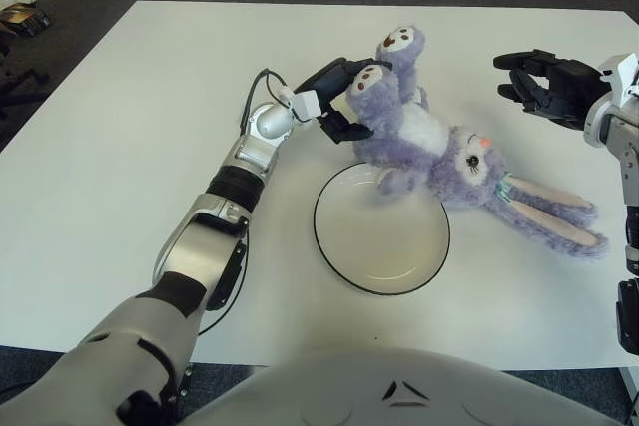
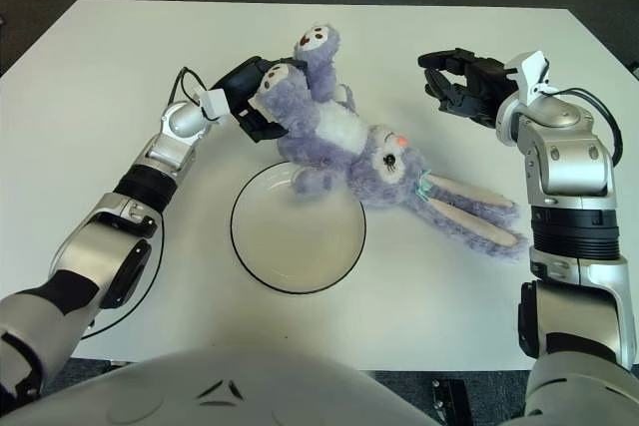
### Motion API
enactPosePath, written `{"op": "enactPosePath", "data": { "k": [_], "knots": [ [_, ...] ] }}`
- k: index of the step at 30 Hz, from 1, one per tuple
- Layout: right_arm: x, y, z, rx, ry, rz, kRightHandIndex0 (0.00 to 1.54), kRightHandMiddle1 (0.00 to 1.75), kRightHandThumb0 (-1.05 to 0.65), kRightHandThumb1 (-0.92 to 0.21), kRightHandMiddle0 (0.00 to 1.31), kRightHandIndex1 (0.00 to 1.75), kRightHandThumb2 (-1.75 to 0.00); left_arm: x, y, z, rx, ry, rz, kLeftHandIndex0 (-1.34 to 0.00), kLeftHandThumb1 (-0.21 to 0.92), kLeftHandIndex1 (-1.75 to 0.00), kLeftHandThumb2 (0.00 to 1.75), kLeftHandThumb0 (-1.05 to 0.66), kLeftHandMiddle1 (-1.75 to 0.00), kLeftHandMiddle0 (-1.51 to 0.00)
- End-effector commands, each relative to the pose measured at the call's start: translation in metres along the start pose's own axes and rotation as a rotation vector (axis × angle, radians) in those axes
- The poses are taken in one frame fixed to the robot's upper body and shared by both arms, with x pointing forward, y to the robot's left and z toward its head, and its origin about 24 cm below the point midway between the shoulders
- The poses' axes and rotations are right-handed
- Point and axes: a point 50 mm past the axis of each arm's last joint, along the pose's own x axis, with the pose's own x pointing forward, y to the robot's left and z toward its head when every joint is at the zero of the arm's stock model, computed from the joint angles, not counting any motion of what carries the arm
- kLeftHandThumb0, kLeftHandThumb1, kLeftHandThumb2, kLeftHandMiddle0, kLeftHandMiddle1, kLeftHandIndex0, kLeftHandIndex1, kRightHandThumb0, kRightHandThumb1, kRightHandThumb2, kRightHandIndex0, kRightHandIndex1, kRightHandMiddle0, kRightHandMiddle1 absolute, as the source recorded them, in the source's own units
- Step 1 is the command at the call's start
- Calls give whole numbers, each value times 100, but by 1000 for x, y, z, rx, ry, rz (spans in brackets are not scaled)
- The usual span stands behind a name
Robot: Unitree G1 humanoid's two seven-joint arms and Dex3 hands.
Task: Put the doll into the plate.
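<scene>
Doll (image 1: 429, 142), a purple plush rabbit with a white belly, lies stretched across the white table (image 1: 120, 147), its feet raised at the far end and its long ears trailing toward the robot's right. The left hand (image 1: 334, 97) has its dark fingers opening around one of the doll's legs, just beyond the far rim of the plate (image 1: 381, 236). One of the doll's paws overlaps that far rim, while the head and ears rest on the table just right of the plate, so most of the toy sits outside the dish. The plate, white with a thin dark edge, holds nothing else. The right hand (image 2: 461, 82) shows beyond the doll's head, on its right side, fingers spread apart and gripping nothing, clear of the toy. A black cable (image 1: 255, 107) loops beside the left wrist. No readable writing or brand mark appears on the doll, the plate or the arms.
</scene>
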Motion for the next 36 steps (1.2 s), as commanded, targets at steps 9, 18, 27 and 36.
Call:
{"op": "enactPosePath", "data": {
  "k": [9, 18, 27, 36],
  "knots": [
    [-1, -1, 0, -51, -35, 5, 19, 69, -49, -71, 0, 23, -81, -4, 2, -6, -73, 45, -253, -51, 48, -127, 72, -46, -71, 0],
    [-2, -1, -1, -57, -41, 7, 22, 70, -49, -70, 0, 26, -79, -6, 1, -12, -80, 56, -376, -19, 23, -125, 101, -57, -18, 0],
    [-3, -2, -1, -66, -44, 4, 23, 70, -48, -70, 0, 28, -79, -6, -1, -15, -143, 10, -470, -1, 32, -121, 91, -69, -1, 0],
    [-4, -2, -2, -49, -38, -4, 19, 73, -44, -68, 0, 34, -84, -7, -5, -18, -123, 35, -513, 0, 53, -105, 70, -83, 0, 0]
  ]
}}
